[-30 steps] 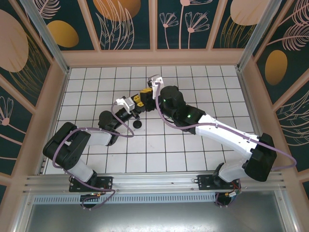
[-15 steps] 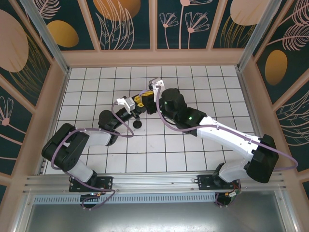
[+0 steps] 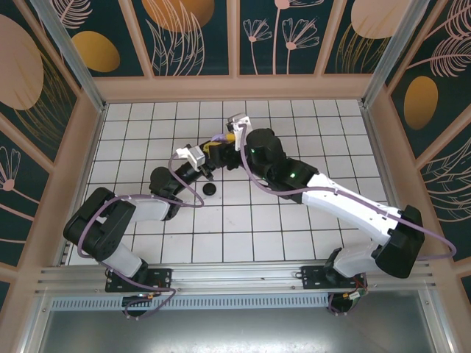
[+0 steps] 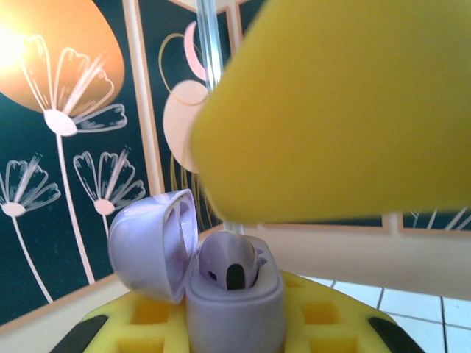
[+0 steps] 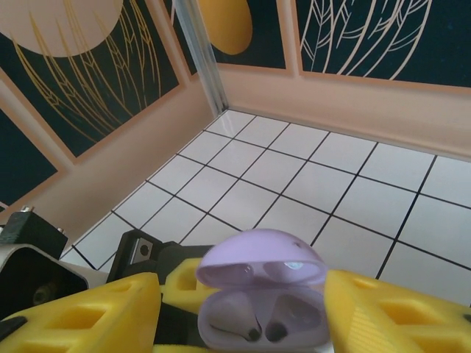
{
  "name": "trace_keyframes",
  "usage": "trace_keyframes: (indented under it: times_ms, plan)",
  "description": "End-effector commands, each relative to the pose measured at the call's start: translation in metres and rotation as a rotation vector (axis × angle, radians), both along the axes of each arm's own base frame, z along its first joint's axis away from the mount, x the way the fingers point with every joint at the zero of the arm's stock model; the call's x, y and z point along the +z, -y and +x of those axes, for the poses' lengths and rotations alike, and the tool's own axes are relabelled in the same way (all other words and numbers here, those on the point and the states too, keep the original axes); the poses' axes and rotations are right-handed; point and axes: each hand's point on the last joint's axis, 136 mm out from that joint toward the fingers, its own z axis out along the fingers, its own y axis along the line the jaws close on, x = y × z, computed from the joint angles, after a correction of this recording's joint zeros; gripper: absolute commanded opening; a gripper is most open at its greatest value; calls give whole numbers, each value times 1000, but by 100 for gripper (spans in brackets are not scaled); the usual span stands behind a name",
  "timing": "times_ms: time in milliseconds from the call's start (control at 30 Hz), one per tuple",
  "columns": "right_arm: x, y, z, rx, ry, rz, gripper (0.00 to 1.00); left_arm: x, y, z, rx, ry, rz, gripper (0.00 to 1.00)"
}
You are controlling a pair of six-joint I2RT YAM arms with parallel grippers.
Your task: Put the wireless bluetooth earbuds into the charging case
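Walls point(image 3: 191, 37): dark panels with flower and leaf patterns in pale frames, enclosing the table on three sides.
Table point(image 3: 294, 220): white tiles with dark grout lines.
Right arm point(image 3: 346, 209): reaches from its base at the near right edge diagonally towards the middle of the table, where its end meets the left arm.
Left arm point(image 3: 110, 220): folded at the near left, forearm reaching right and away from the base to the same spot.
Right fingers point(image 5: 390, 309): yellow, spread apart, one on each side of the case. The left one stands clear of it; contact at the right one cannot be determined. In the left wrist view one of them point(image 4: 346, 110) hangs blurred just above the case.
Left fingers point(image 4: 335, 334): yellow, closed on the lower body of the case, holding it upright above the table.
Case point(image 4: 235, 309): lilac, rounded, gripped between the left fingers, mouth facing up; also seen from the right wrist point(image 5: 261, 316).
Lid point(image 4: 151, 243): hinged open and tilted back to one side, still attached.
Disc point(image 3: 210, 190): black, round, lying flat on a tile just near of where the arms meet, untouched.
Earbuds point(image 5: 254, 327): two lilac ones sit side by side in the case wells, dark tips showing. From the left wrist, one point(image 4: 228, 261) rises slightly above the rim.
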Motion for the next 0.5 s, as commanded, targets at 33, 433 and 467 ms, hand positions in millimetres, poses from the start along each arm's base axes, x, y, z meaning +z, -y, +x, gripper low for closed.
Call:
trace_keyframes:
  times_ms: [33, 433, 467]
  plan:
    - [47, 36, 0, -77, 4, 120, 62, 19, -11, -3, 47, 69, -83, 0]
    - [-74, 135, 78, -489, -406, 32, 62, 21, -15, -1, 80, 74, -90, 0]
    - [-88, 140, 84, -521, -454, 12, 62, 22, -15, -1, 80, 75, -90, 0]
